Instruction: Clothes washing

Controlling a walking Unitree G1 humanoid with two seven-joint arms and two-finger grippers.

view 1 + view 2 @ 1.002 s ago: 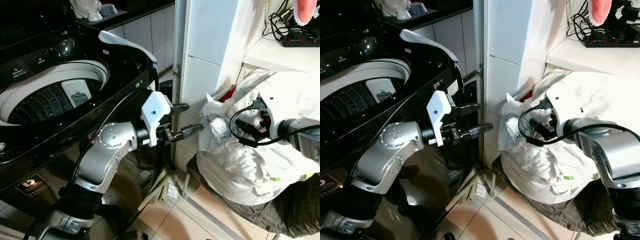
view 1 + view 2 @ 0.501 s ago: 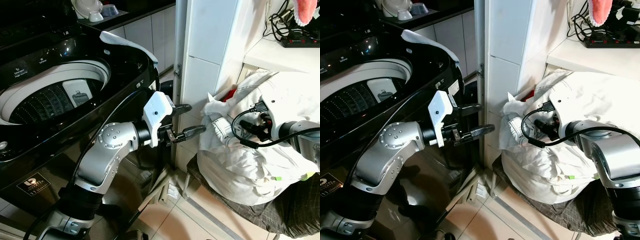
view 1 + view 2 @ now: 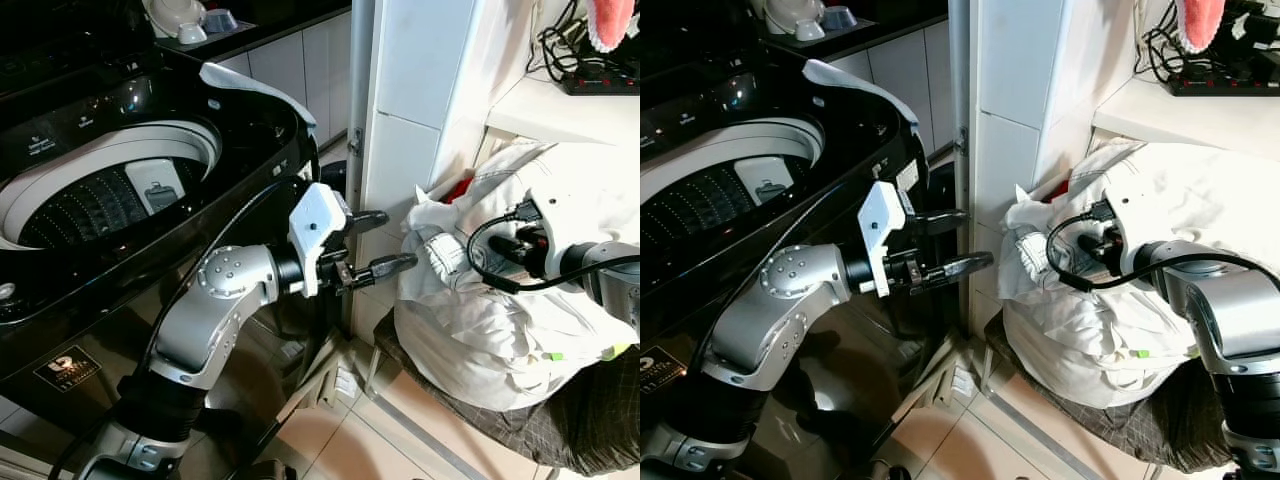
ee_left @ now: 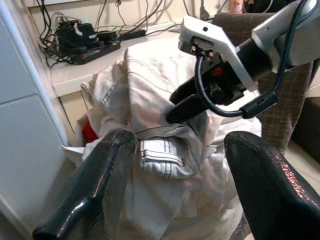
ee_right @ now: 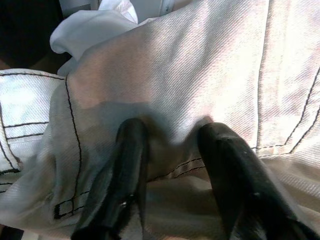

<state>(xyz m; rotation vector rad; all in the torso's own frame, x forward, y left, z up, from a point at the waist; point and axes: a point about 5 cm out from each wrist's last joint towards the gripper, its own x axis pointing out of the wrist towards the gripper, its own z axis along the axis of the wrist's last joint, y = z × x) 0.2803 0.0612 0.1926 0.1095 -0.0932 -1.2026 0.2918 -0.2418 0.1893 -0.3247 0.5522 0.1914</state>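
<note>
Step in hand, as judged: taking a garment from the laundry heap for loading into the washer. In the upper left of the head views, the black top-loading washing machine (image 3: 150, 130) is standing with its lid up; its perforated steel drum (image 3: 90, 205) is showing no clothes in the visible part. At centre, the left gripper (image 3: 372, 243) is reaching toward the heap with its two black fingers (image 4: 107, 175) spread apart and holding nothing, just short of the cloth. At right of centre, the heaped pile of white denim-like clothes with dark stitching (image 3: 480, 320) is lying on a dark checked seat (image 3: 590, 420), with a red item (image 3: 462, 187) peeking from behind. The right gripper (image 5: 172, 150) is pressing its fingers into a fold of this cloth, slightly apart; whether it is actually clamping the fabric cannot be told. The next move probably calls for closing firmly on the fold, lifting one garment free, and swinging it left over the drum.
</note>
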